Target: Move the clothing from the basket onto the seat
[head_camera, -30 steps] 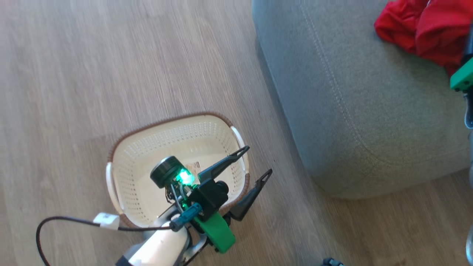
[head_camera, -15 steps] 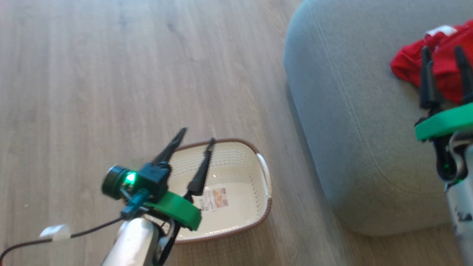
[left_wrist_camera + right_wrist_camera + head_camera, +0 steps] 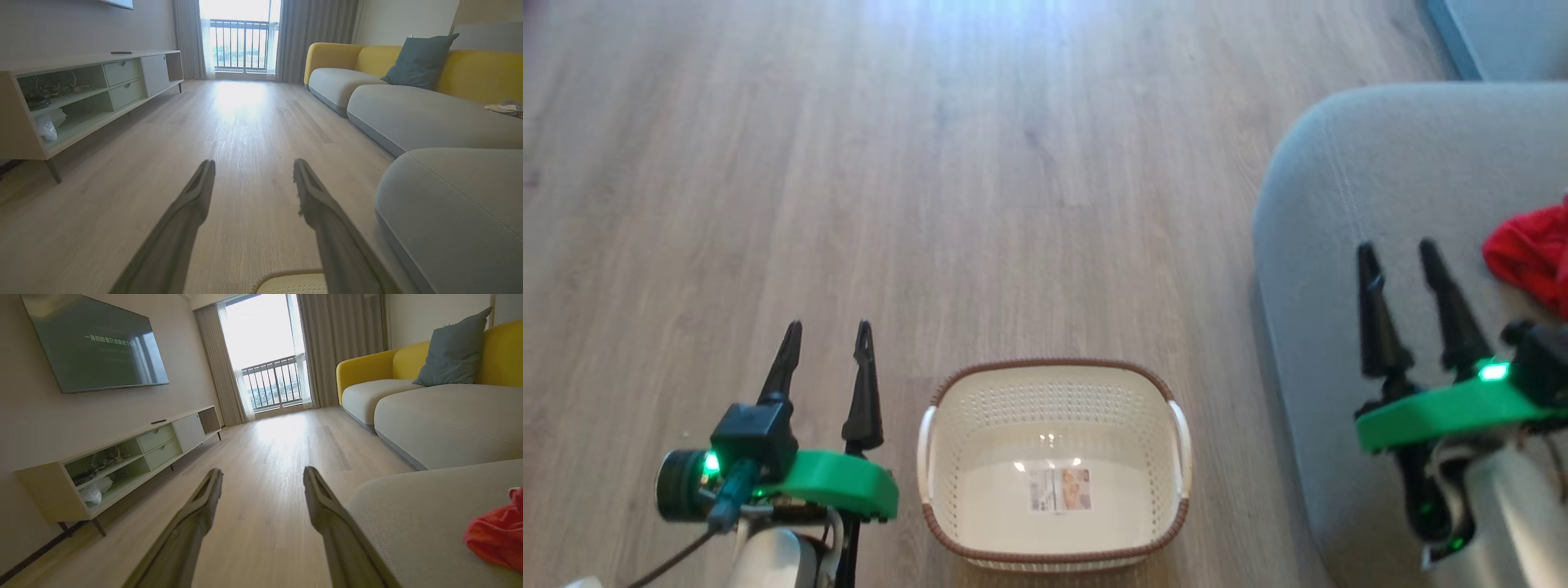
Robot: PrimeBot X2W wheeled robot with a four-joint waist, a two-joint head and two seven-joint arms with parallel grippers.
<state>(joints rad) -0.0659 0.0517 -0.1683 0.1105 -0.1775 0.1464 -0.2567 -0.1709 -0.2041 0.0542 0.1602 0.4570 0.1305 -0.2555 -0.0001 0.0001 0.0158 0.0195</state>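
Living rm. Pale wood-plank floor (image 3: 931, 163), glare patch twd the far end. Balcony door (image 3: 241, 43) w/ railing in far wall, bright daylight coming thru; grey curtains (image 3: 316, 36) either side. Long low TV unit (image 3: 94, 87) along one wall: open shelves, 2 drawers, cupboard door. Flat TV (image 3: 94, 343) mounted above it, text on screen. Opp side: yellow-backed sofa (image 3: 333, 55), blue-grey cushion (image 3: 421, 61) leaning on its back.

A label (image 3: 1058, 488) sits on the floor of the basket (image 3: 1054, 394), its print too small to read. On the TV (image 3: 98, 355), a pale line of characters, perhaps Chinese, crosses the upper screen.
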